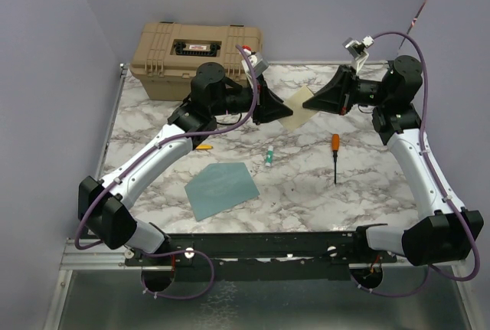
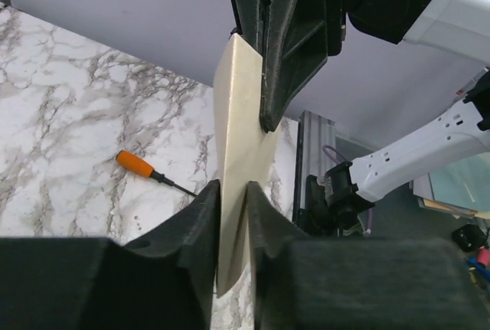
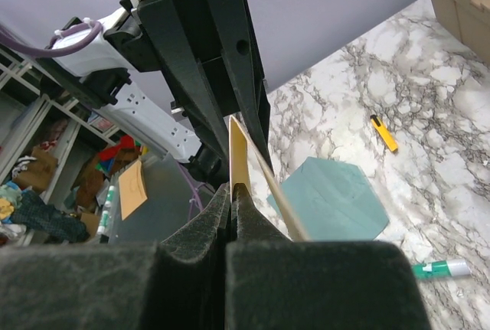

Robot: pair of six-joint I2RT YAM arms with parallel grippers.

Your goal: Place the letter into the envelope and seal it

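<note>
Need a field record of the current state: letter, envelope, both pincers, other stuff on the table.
held item: letter, in the air between the two arms, off the table
left: left pincer closing on one edge of the letter
right: right pincer shut on the opposite edge
target: envelope, flat on the table in front of the left arm, not gripped, flap appears unfolded
other items: screwdriver, glue stick, tan case at the back
task stage: letter not yet in the envelope

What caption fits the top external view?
Left end effector closes on the letter the right end effector holds aloft; the envelope lies flat.
</note>
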